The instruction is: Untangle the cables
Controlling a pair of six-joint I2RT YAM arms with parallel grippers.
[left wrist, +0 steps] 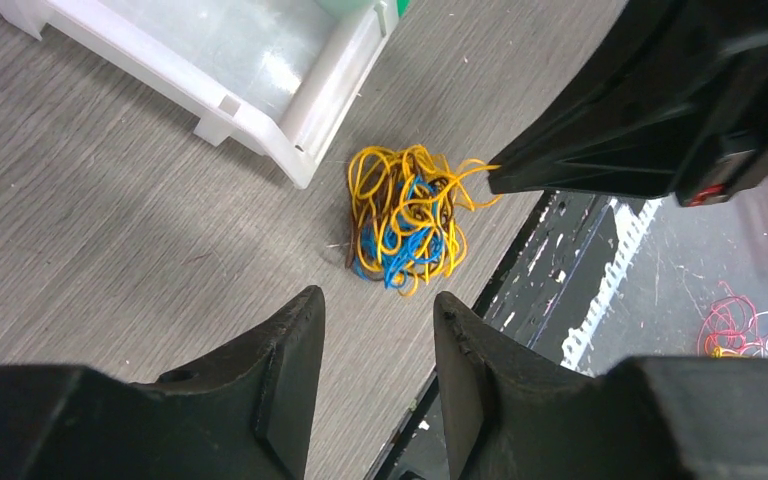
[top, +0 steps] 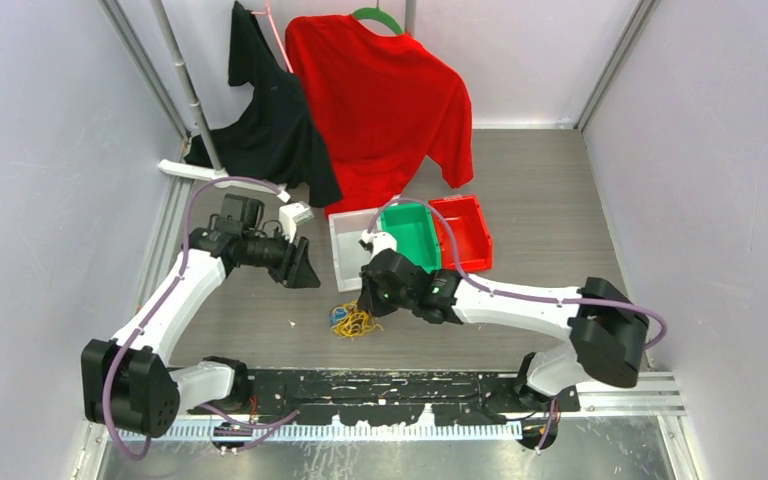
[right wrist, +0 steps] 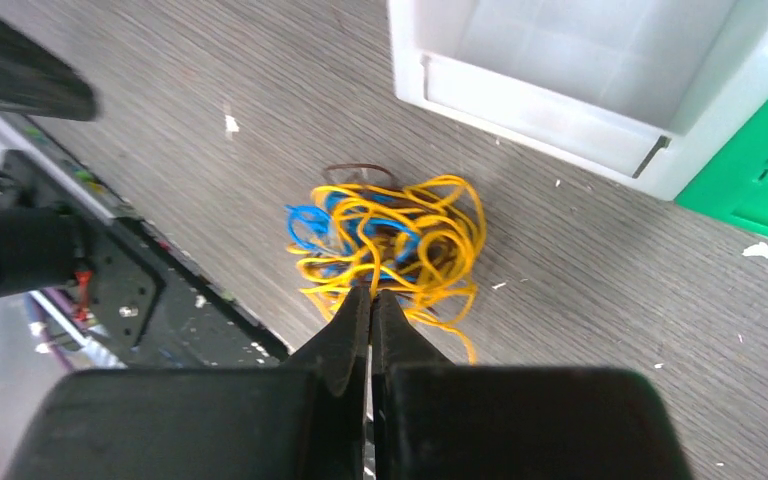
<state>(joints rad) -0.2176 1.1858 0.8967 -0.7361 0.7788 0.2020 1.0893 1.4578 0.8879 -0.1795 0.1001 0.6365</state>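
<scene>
Grey tabletop (top: 560,200) is carrying the cables (top: 352,320), lying in one knot just before the white bin (top: 348,250); nothing is separated yet.
Right tool (right wrist: 370,300) is clenching at the knot's edge, with its hold on a strand unclear; left tool (left wrist: 378,300) is hanging released beside the bin.

We see bare bench (top: 250,325) left of the cables (top: 352,321), open to a claw. The white bin (top: 343,255) stands close on the far side, the closed right claw (right wrist: 371,295) crowds the tangle's right, and the black base plate (top: 400,385) borders the near side.
</scene>
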